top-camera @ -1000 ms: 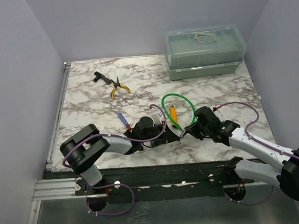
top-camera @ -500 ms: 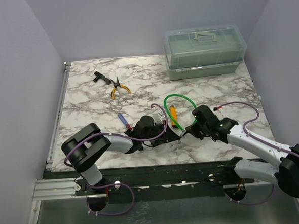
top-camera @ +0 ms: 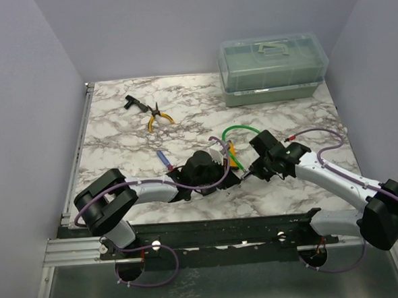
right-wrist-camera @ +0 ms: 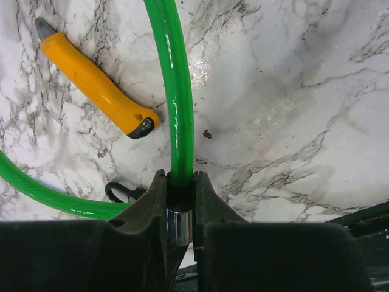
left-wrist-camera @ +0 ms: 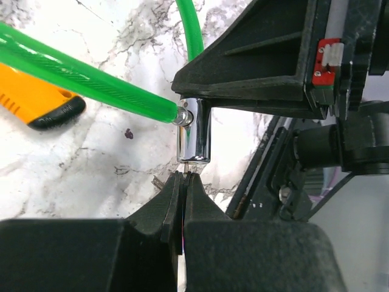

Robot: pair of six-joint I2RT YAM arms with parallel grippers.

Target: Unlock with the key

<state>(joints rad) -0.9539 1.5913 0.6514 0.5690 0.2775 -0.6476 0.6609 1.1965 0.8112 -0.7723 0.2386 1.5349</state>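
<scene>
Insertion is in hand: the right gripper (right-wrist-camera: 180, 182) clamps the chrome lock barrel (left-wrist-camera: 193, 131) on the green cable (right-wrist-camera: 176, 91), the left gripper (left-wrist-camera: 184, 182) is pinched tight on what seems the key (left-wrist-camera: 188, 174), right at the barrel's lower end; next, a straight push and twist.

— White marble worktop (top-camera: 116, 127), grey-veined. At the far right?
— Clear green toolbox (top-camera: 273, 69), lid shut.
— Far left?
— Yellow-handled pliers (top-camera: 158, 116), with a small black piece (top-camera: 131, 103) just beside.
— Nearer the middle?
— Blue screwdriver (top-camera: 164, 160), lying flat. Orange-handled tool (right-wrist-camera: 91, 82) inside the curve of a green cable (right-wrist-camera: 176, 79).
</scene>
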